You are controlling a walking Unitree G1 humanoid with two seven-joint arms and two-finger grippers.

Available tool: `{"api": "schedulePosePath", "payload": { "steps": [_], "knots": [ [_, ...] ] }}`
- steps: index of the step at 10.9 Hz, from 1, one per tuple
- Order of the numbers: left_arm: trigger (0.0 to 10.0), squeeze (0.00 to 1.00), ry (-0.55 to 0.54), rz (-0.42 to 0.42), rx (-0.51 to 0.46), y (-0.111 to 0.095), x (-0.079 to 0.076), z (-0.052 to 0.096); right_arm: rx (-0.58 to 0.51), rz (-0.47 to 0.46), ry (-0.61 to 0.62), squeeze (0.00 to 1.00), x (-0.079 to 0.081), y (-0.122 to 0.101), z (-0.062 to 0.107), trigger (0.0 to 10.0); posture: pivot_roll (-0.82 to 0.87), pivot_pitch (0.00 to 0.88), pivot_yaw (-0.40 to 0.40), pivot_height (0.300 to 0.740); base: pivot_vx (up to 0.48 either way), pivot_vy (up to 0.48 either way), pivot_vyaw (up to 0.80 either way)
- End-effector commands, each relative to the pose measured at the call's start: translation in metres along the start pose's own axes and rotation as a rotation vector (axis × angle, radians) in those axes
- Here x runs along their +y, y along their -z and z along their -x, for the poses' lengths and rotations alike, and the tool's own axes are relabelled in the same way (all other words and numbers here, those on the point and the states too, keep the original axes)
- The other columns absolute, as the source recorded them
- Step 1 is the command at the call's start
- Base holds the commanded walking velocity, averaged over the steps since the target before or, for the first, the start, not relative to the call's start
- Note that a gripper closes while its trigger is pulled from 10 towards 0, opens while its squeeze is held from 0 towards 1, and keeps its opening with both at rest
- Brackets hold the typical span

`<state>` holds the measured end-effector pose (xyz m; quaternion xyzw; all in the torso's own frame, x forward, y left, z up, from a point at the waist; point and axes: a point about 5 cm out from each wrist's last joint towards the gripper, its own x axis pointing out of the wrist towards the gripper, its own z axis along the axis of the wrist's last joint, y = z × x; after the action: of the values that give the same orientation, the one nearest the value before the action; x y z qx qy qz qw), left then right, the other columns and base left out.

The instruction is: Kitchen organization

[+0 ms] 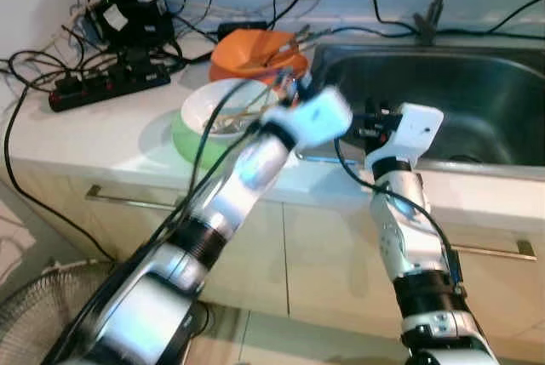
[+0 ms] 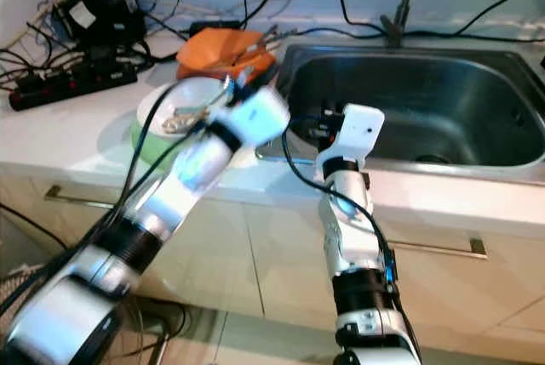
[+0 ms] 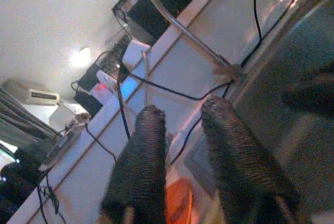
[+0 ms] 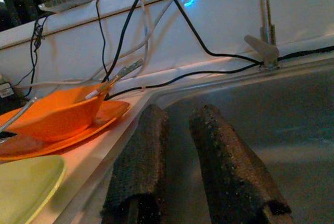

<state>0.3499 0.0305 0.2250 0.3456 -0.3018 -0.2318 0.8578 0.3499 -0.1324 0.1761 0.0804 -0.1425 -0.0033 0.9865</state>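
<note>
Reaching stage judged: nothing grasped yet. Sink [image 1: 477, 93] at right; white bowl [image 1: 213, 110] and orange bowl [image 1: 255, 54] on counter [image 1: 102, 131]. Left gripper [image 3: 182, 156] right of bowls, right gripper [image 4: 182, 156] at sink edge, both slightly parted, empty. Next: bowl rim to be pinched.

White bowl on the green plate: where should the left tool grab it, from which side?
Judgement: pinch the near rim of the white bowl from above, one finger inside. It sits upright and open on the green plate, and utensils crowd its sink side. The left tool hovers to the right of the bowl, fingers apart.

A black power strip [image 1: 109, 86] lies among tangled cables [image 1: 34, 63] on the counter.
</note>
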Motion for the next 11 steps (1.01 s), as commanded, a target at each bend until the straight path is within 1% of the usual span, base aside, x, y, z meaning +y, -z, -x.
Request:
{"api": "schedulePosePath", "payload": {
  "steps": [1,2,3,4,5,6,7,8,9,11],
  "knots": [
    [10.0,1.00,0.025,-0.028,-0.034,-0.003,0.000,0.005,-0.005,0.004,-0.017,0.00,0.005,-0.001,-0.001,10.0,0.03,0.030,0.090,0.740,0.000,0.000,0.00],
    [10.0,1.00,0.046,-0.054,-0.038,0.000,-0.002,0.016,-0.005,0.003,-0.017,0.00,0.006,-0.001,-0.002,10.0,0.03,0.031,0.088,0.740,0.000,0.000,0.00],
    [10.0,1.00,0.055,-0.086,-0.022,0.003,-0.002,0.019,-0.004,0.002,-0.019,0.00,0.006,0.000,-0.001,10.0,0.03,0.032,0.087,0.740,0.000,0.000,0.00],
    [10.0,0.00,0.067,-0.141,-0.003,0.008,0.000,0.025,-0.004,0.000,-0.020,0.00,0.006,0.000,-0.002,10.0,0.03,0.032,0.089,0.740,0.000,0.000,0.00],
    [10.0,0.00,0.060,-0.162,0.008,0.011,0.004,0.028,-0.006,-0.001,-0.020,0.00,0.007,-0.001,-0.002,10.0,0.03,0.032,0.089,0.740,0.000,0.000,0.00],
    [10.0,0.00,0.086,-0.173,0.023,0.015,0.004,0.033,-0.006,-0.001,-0.021,0.00,0.007,0.000,-0.001,10.0,0.03,0.032,0.089,0.740,0.000,0.000,0.00],
    [10.0,0.00,0.118,-0.175,0.028,0.018,0.000,0.039,-0.006,-0.001,-0.022,0.00,0.007,0.000,-0.001,10.0,0.03,0.031,0.095,0.740,0.000,0.000,0.00],
    [10.0,0.00,0.168,-0.175,0.012,0.018,-0.006,0.043,-0.006,-0.001,-0.023,0.00,0.007,0.000,-0.001,10.0,0.03,0.031,0.095,0.740,0.000,0.000,0.00],
    [10.0,0.00,0.175,-0.178,0.015,0.019,-0.009,0.043,-0.006,-0.001,-0.025,0.00,0.008,0.000,0.000,10.0,0.03,0.025,0.098,0.740,0.000,0.000,0.00],
    [10.0,0.00,0.186,-0.189,0.016,0.018,-0.016,0.037,-0.007,-0.003,-0.029,0.00,0.010,0.000,0.000,10.0,0.03,0.017,0.102,0.740,0.000,0.000,0.00]
  ]
}}
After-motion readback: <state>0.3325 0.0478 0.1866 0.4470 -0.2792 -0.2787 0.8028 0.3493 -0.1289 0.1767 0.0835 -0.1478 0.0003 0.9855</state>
